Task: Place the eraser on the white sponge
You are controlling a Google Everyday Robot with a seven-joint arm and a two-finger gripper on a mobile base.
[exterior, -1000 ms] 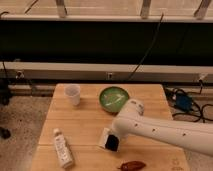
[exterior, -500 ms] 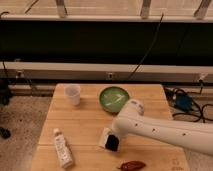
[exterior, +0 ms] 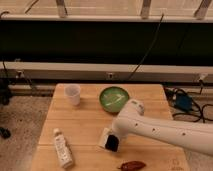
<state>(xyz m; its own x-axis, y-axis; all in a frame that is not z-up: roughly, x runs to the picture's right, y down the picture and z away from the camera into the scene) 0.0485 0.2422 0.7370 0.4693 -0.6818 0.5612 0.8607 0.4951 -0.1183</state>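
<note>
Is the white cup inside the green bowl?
No, the white cup stands on the table left of the green bowl; the pincer is down by the white sponge.

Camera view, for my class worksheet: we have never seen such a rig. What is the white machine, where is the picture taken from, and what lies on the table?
The white tube is a robot arm reaching in from the right; its gripper is low over the wooden table. One camera looks down from above. There lie a white cup, green bowl, white bottle, reddish-brown pepper-shaped item, and the white sponge with the black eraser against it, right at the gripper. Whether anything is held cannot be told.
</note>
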